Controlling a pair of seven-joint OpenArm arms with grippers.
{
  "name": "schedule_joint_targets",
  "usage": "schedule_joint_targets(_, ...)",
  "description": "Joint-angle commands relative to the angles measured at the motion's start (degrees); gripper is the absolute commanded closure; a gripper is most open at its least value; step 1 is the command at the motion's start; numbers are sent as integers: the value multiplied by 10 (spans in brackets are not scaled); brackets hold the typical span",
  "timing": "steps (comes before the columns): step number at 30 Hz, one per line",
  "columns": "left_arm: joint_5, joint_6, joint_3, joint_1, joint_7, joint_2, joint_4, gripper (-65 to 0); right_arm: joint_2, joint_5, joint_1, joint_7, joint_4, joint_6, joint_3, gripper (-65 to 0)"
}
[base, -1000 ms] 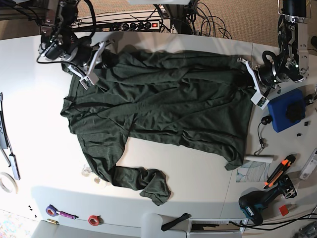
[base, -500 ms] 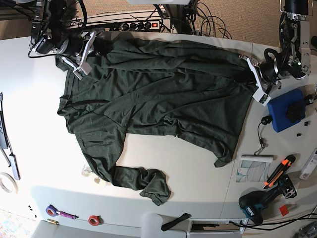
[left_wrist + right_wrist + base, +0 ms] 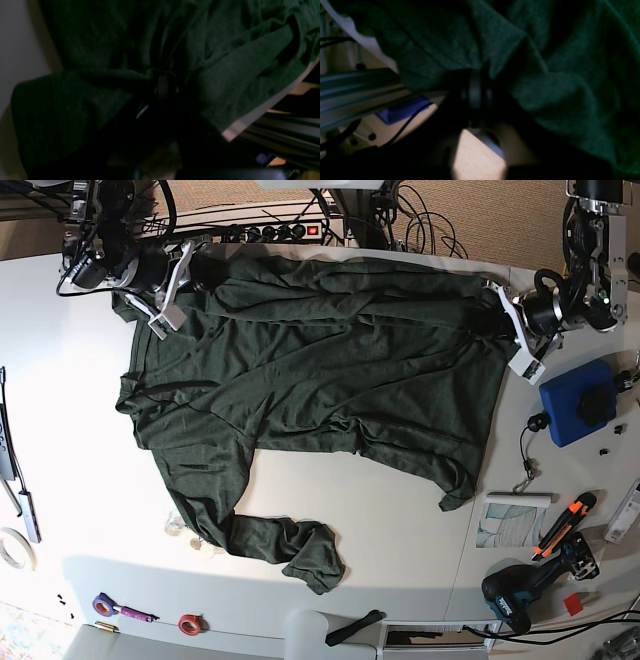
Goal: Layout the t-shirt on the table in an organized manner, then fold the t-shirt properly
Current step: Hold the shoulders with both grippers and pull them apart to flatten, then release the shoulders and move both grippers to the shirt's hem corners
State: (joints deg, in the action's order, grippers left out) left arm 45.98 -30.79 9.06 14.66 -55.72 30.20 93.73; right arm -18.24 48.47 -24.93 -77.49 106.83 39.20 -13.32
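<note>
The dark green t-shirt [image 3: 320, 370] lies spread over the white table [image 3: 70, 430], with one long sleeve trailing crumpled toward the near edge. My left gripper [image 3: 503, 315] is at the shirt's far right corner, shut on bunched fabric [image 3: 237, 70] that gathers at its tips [image 3: 162, 85]. At the far left corner, my right gripper [image 3: 185, 280] sits against the shirt's edge. In the right wrist view the cloth [image 3: 557, 100] drapes over the dark fingertips [image 3: 476, 92]. The jaws there are too dark to read.
To the right of the shirt are a blue box [image 3: 582, 402], a sheet of paper [image 3: 505, 525], an orange-black tool [image 3: 562, 525] and a drill [image 3: 520, 590]. A power strip [image 3: 270, 230] with cables runs along the far edge. Tape rolls [image 3: 188, 622] lie near the front left.
Both grippers have pulled the shirt's far edge toward the table's back, so the body lies flatter and its lower right hem has slid away from the paper. Little has moved over the last half second.
</note>
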Motion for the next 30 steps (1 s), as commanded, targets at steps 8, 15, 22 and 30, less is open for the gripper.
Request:
schedule_joint_targets(8,-56,12,-5,-21,-43,5,21,-259,-7,34,38,-21,1,2,1,-237)
schedule_joint_targets(15,-57,26,-5,-21,-54,5,111,-259,-7,62,86,-22,1,2,1,-237)
schedule_joint_targets(22,-88,53,-5,-22,-47,5,178,-259,-7,71,107,-22,1,2,1,-237)
schedule_joint_targets(30,-163,105,-5,-54,78,5,180,-259,-7,48,162,27,1,2,1,-237)
